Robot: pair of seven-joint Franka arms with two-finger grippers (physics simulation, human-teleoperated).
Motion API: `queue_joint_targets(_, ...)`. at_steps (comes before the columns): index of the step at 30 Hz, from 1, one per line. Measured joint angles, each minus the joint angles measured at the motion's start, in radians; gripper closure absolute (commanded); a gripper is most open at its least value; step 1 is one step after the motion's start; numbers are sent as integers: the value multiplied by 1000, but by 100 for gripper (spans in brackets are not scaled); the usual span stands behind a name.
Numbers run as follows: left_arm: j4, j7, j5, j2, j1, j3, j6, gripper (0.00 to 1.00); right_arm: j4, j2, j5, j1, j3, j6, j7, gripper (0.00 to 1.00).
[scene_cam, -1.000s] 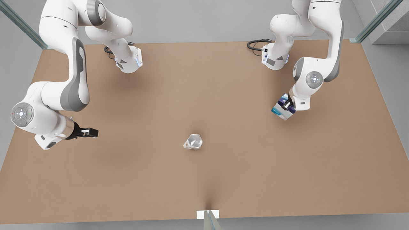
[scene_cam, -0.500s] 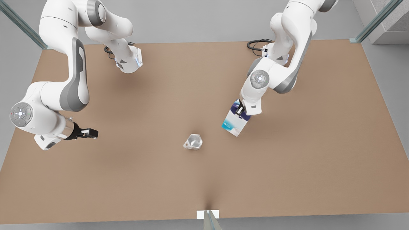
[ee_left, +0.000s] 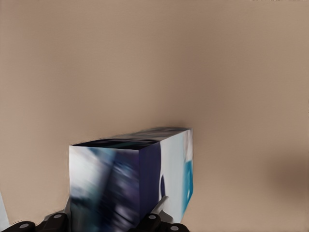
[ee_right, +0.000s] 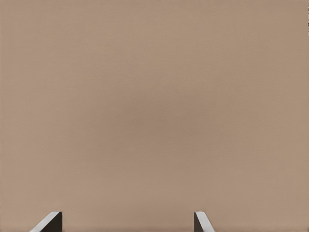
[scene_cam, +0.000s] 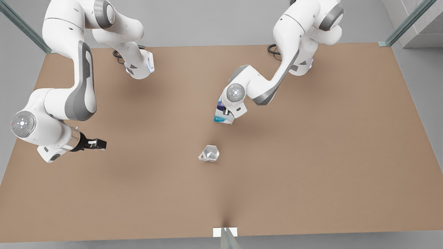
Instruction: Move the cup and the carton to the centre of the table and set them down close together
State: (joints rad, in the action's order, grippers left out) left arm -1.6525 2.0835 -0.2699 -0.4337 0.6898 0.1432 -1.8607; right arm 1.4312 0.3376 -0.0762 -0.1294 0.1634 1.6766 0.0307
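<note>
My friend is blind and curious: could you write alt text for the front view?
The left gripper holds the carton above the table, just behind the cup standing near the centre. The right gripper waits open at the front view's left.

floor: plain grey floor (scene_cam: 214, 24) all round the table (scene_cam: 346, 166)
corners: glassy rails (scene_cam: 405, 24) off the table's far corners
light: soft, even

Carton (ee_left: 130, 179) lettering blurred past reading; upper end hidden behind left gripper (scene_cam: 225, 112), well apart from cup (scene_cam: 209, 153).
</note>
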Motion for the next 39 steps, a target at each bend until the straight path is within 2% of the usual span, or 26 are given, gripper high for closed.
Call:
queue_joint_targets(3,8,53,-10,-22,22,-3,-37,69,0,0,-1,1,-1,-1,0,0)
queue_joint_targets(5,6,58,8,-28,31,-6,-57,53,0,0,-1,0,-1,-2,0,0)
queue_joint_targets(7,4,73,120,-38,54,-22,-92,31,0,0,-3,0,-1,-2,0,0)
queue_joint_targets(8,4,78,221,-38,56,-26,-99,13,0,0,-3,0,-1,-2,0,0)
queue_joint_targets(9,4,72,272,-38,57,-26,-91,0,0,0,-2,-1,-1,-2,0,0)
queue_joint_targets(20,-5,48,130,-3,65,-25,-80,0,-1,-2,-4,-3,-2,-13,0,0)
queue_joint_targets(30,-4,46,105,7,68,-24,-78,0,-14,-2,-7,-3,-2,-17,0,0)
queue_joint_targets(35,6,17,99,58,65,-27,-56,0,-15,-2,-7,-1,-2,-15,0,0)
queue_joint_targets(38,130,-118,91,104,63,-139,79,0,-20,-2,-7,-1,-2,-15,0,0)
queue_joint_targets(39,131,-366,89,137,62,-215,130,0,-20,-2,-7,-1,-2,-15,0,0)
